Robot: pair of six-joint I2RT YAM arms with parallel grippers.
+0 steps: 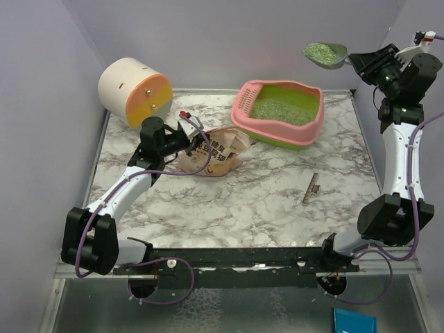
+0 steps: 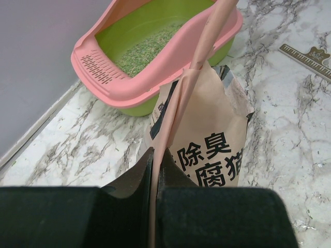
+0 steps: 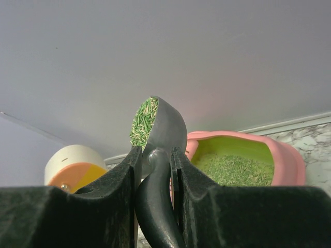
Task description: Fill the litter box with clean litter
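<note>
The litter box, pink slotted rim and lime-green basin, stands at the back of the table and holds a layer of clean litter. It also shows in the left wrist view and the right wrist view. My right gripper is shut on the black handle of a grey metal scoop, held high to the right of the box; the scoop is heaped with litter. My left gripper is shut on the top edge of the beige cat-printed bag, which stands beside the box.
A cream-and-orange cylinder lies at the back left. A small ruler-like strip lies on the marble at the right. Grey walls close the back and sides.
</note>
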